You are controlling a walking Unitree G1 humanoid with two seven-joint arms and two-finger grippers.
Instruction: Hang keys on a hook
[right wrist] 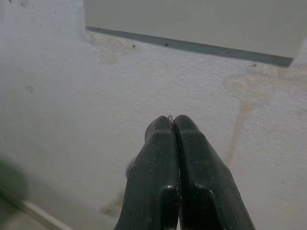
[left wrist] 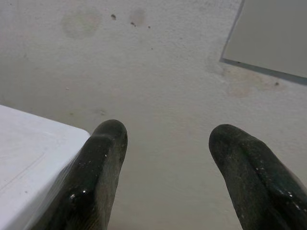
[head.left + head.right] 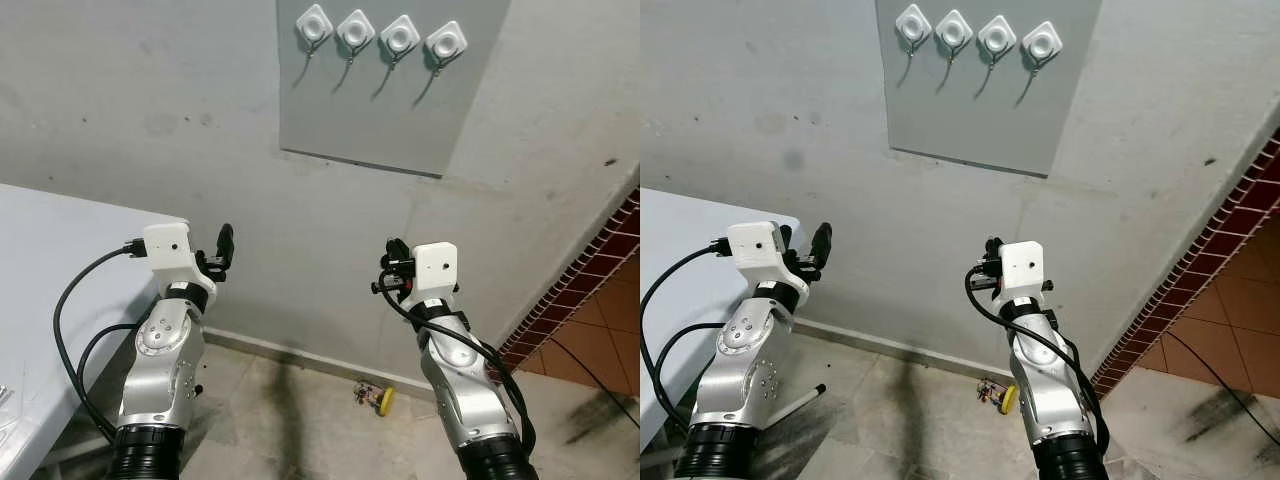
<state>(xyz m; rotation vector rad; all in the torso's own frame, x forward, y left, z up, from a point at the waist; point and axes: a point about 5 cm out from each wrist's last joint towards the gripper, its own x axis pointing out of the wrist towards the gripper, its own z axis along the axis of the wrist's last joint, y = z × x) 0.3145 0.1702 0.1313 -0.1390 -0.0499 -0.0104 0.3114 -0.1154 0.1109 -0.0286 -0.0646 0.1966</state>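
Nearest me, both arms are raised toward the wall. My left gripper (image 2: 163, 158) has its two fingers spread wide with nothing between them, beside the corner of the white table (image 3: 60, 260). My right gripper (image 1: 173, 125) has its fingers pressed together — a tiny glint shows at the tips, possibly metal, though I can't tell what it is. On the floor by the wall lies a small gadget of coloured parts with one yellow wheel. Farther up, a grey panel (image 3: 385, 110) carries four white hooks (image 3: 314, 24) in a row — all four bare.
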